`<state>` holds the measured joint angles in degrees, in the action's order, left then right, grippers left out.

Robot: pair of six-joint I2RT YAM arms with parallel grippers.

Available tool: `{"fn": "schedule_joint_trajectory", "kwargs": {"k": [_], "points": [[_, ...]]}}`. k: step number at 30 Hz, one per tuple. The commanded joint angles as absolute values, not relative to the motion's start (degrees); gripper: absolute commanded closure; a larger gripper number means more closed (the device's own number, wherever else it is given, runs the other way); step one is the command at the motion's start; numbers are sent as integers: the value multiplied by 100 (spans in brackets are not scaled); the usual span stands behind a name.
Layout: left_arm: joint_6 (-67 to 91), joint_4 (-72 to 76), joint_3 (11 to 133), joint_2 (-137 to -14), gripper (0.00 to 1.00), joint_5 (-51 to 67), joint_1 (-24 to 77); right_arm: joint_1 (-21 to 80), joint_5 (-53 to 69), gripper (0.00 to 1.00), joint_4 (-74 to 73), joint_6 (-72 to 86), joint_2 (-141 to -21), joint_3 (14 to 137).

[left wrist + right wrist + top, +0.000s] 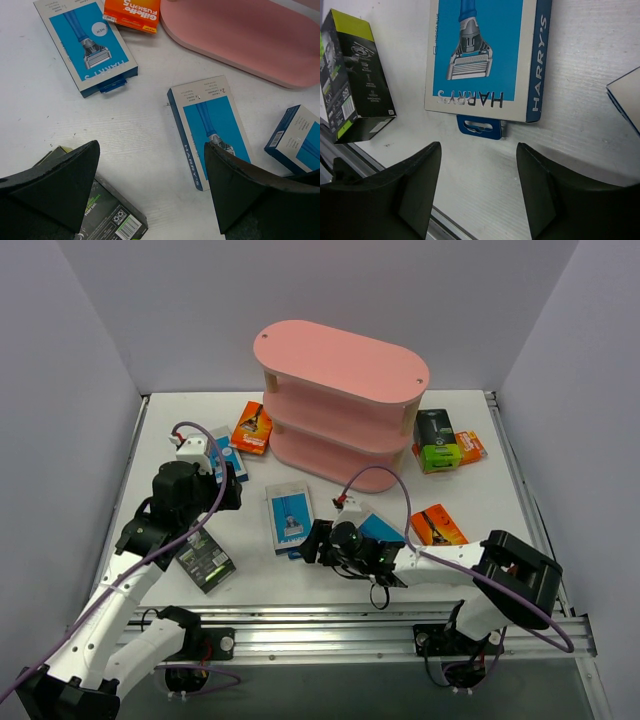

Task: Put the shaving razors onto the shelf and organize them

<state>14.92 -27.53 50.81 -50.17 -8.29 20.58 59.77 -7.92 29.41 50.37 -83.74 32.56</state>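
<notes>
Two empty pincers: left pincer (151, 150) wide open, right pincer (479, 150) half open, near blue-and-white pack (485, 55).

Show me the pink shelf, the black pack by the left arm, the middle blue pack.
Pink shelf (340, 360): overhead view, top board.
Black pack (206, 562): overhead view, front face.
Blue pack (288, 515): overhead view, front face.

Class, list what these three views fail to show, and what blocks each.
- Top view: on the shelf, upper boards hide most of the lower tiers.
- Top view: the right arm covers most of one blue pack.
- Left wrist view: the black-and-lime pack is cut by the bottom edge.
- Right wrist view: right-edge pack cropped.
</notes>
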Motion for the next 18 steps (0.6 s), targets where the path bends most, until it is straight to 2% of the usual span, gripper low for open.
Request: {"fn": "schedule_joint_trajectory", "kwargs": {"k": [1,11,18], "points": [[1591,-2487,5115,-4992,6,-765,2039,6003,-826,44,3752,5580,-8490,3051],[1591,-2487,5106,-5001,6,-729,2039,6003,-651,52,4780,6003,-8973,2742],[1591,-2452,5098,-4992,6,-817,2030,6135,-773,52,4413,5836,-8737,2935]]}}
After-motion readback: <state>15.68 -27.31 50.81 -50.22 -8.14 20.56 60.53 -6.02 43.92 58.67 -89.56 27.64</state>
